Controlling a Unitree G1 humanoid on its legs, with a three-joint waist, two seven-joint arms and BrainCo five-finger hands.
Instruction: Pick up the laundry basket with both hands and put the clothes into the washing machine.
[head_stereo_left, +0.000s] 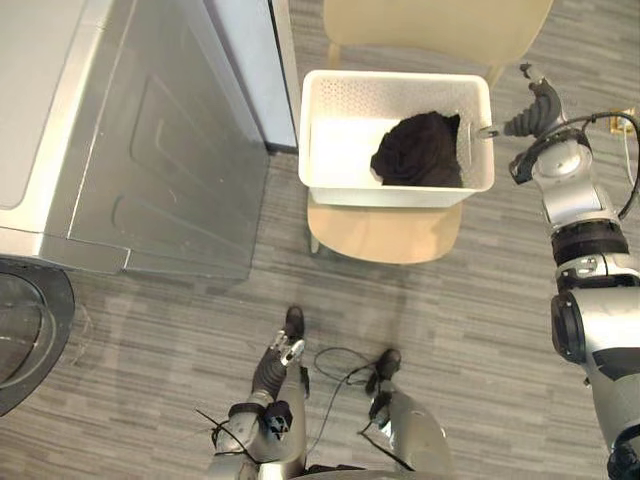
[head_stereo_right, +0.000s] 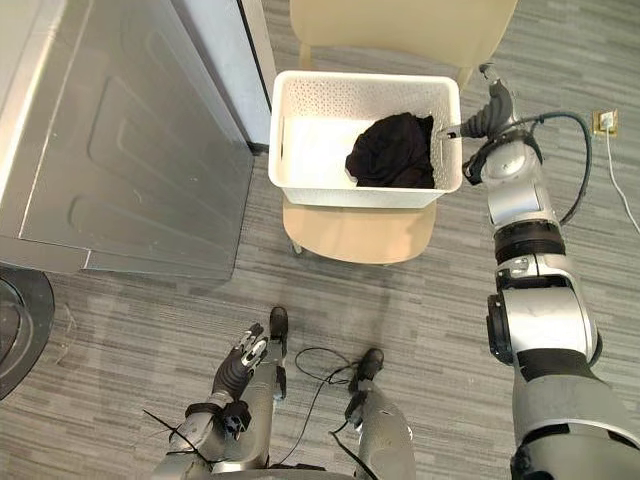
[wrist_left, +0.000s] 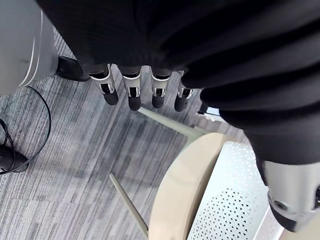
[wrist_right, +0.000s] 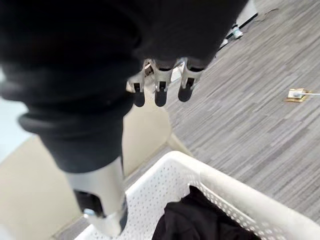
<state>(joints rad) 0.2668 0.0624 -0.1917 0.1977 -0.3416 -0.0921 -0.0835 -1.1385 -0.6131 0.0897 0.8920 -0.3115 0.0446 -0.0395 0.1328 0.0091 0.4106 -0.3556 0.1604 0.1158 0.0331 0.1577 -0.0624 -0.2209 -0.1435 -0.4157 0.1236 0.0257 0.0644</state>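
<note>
A: Where is the laundry basket?
B: Upper centre of the frame. White, perforated walls, sitting on the seat of a pale wooden chair.
A: And the clothes?
B: Black clothes, bunched inside the basket toward its right end.
A: Washing machine?
B: The washing machine is grey and takes the upper left. Its round dark door sits in the lower left corner. The white panel beside the machine stands just beside the basket's left end.
A: Right hand?
B: Right hand in the upper right, just beside the basket's right rim. Fingers straight, spread away from the thumb, gripping nothing. One silver tip reaches the rim and seems to touch it.
A: Left hand?
B: Left hand low at bottom centre, over the grey plank floor, well apart from the basket. Fingers straight, side by side, holding nothing
</note>
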